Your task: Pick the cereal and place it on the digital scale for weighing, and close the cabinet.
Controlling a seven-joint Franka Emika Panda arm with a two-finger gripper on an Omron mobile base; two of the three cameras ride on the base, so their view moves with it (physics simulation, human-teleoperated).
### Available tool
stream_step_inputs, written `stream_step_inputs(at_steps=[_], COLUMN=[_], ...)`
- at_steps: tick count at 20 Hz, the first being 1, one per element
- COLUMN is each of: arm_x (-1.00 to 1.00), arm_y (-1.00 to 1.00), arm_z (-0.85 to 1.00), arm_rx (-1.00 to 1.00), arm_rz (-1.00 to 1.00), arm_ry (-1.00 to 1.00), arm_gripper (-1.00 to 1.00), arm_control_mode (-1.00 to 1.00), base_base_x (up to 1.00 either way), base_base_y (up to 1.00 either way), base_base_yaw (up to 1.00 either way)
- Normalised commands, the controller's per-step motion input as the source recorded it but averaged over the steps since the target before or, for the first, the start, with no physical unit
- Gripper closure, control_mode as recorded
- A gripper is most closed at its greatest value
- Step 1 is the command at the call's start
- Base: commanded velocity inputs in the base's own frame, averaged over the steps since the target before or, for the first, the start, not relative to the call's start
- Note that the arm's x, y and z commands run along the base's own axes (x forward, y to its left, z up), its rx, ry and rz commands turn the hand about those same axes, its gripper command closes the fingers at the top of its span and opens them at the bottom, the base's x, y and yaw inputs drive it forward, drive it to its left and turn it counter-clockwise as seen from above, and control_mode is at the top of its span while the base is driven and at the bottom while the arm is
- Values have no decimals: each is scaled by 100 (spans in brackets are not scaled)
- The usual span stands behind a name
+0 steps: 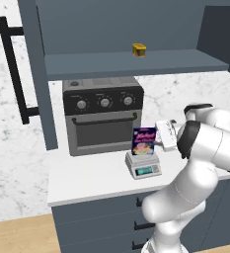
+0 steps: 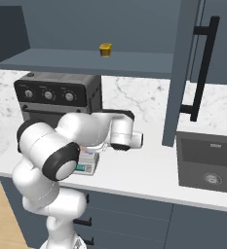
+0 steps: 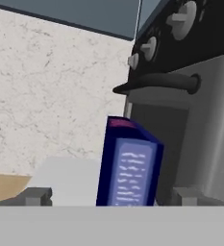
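The cereal [image 1: 144, 141] stands upright on the platform of the digital scale [image 1: 143, 165], which sits toward the front edge of the worktop [image 1: 92, 180], just in front of the toaster oven [image 1: 103, 114]. From the hand camera the claw [image 3: 111, 196] shows its two fingertips [image 3: 35, 196] set wide apart on either side of the box, neither pressing it, so the box looks let go; whether a tip brushes a side I cannot quite tell from that low angle. In the left base view the hand sits just beside the box at its right. So the weighing step looks done, and the cabinet [image 1: 126, 29] is what remains: its two doors hang open, one at the left and one at the right, bar handles [image 1: 14, 69] facing out, a small yellow-orange object [image 1: 139, 50] on its shelf. Next the claw should back straight away from the box without tipping it, then reach up and swing those doors shut.
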Motion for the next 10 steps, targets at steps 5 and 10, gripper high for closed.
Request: stream_step_inputs(at_steps=[5,10], arm_x=[-31,-84], arm_y=[-51,-26], arm_z=[13,9], arm_rx=[15,20], arm_rz=[-3,-13], arm_ry=[-26,-31], arm_gripper=[-100,-100], arm_control_mode=[-100,-100], base_base_x=[0,0], base_base_y=[0,0], base_base_yaw=[0,0])
